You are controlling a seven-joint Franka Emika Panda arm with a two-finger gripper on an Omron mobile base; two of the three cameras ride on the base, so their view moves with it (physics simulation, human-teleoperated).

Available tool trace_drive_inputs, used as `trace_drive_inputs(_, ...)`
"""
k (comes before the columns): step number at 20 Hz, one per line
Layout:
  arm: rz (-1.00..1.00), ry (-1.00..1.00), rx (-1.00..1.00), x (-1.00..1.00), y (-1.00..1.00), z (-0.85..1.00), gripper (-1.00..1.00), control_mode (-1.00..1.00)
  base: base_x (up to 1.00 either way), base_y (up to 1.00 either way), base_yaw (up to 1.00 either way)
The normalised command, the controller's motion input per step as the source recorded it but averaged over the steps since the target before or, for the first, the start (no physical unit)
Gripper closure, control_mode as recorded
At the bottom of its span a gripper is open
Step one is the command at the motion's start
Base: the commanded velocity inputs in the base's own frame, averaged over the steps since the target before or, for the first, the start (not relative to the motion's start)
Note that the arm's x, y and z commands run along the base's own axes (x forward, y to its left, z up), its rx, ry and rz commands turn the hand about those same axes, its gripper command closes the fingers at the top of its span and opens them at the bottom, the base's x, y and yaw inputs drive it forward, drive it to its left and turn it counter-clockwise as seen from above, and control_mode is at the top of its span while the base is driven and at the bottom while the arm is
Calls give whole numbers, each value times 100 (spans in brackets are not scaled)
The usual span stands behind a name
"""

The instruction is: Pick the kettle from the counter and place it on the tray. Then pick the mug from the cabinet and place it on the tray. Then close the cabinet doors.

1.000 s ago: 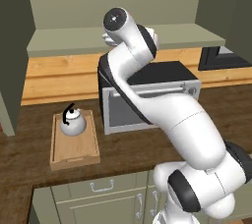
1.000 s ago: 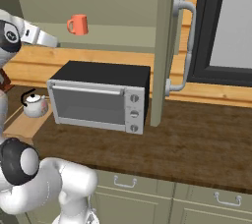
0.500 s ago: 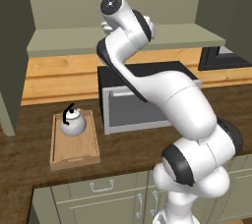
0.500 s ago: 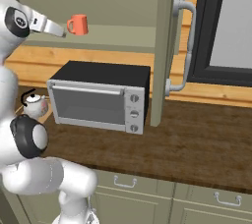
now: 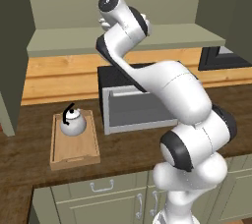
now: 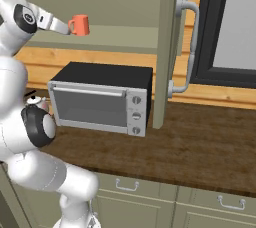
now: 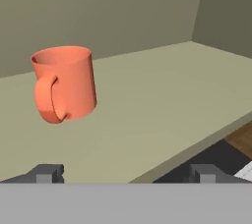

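1. Gripper point(image 7: 125, 171): jaws spread wide and holding nothing; the two finger tips stand far apart at the bottom of the hand view, short of the mug.
2. Mug point(image 7: 64, 84): upright on the cabinet shelf point(image 7: 162, 105), handle turned toward the hand; the right base view shows it about midway back on the shelf, just beyond the gripper point(image 6: 64, 27).
3. Cabinet door point(image 6: 167, 47): swung open, edge-on in the right base view, its silver bar handle facing right.
4. Microwave point(image 6: 102, 99): on the counter point(image 6: 200, 142) beneath the shelf, toward the back edge.
5. Tray point(image 5: 75, 142): on the counter left of the microwave, one short end at the front edge.
6. Kettle point(image 5: 73, 122): upright on the tray's rear half, black handle arched over it.
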Motion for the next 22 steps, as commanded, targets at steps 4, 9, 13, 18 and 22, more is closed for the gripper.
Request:
trace_drive_inputs(4, -1, 0, 10, 33, 0, -3, -100, -100, 0, 0, 0)
trace_drive_inputs(9, 0, 0, 8, 36, 1, 0, -100, -100, 0, 0, 0)
trace_drive_inputs(13, 0, 0, 1, 28, 9, 0, -100, -100, 0, 0, 0)
trace_drive_inputs(18, -1, 0, 0, 18, 11, 0, -100, -100, 0, 0, 0)
trace_drive_inputs(22, -2, 0, 0, 19, 11, 0, -100, -100, 0, 0, 0)
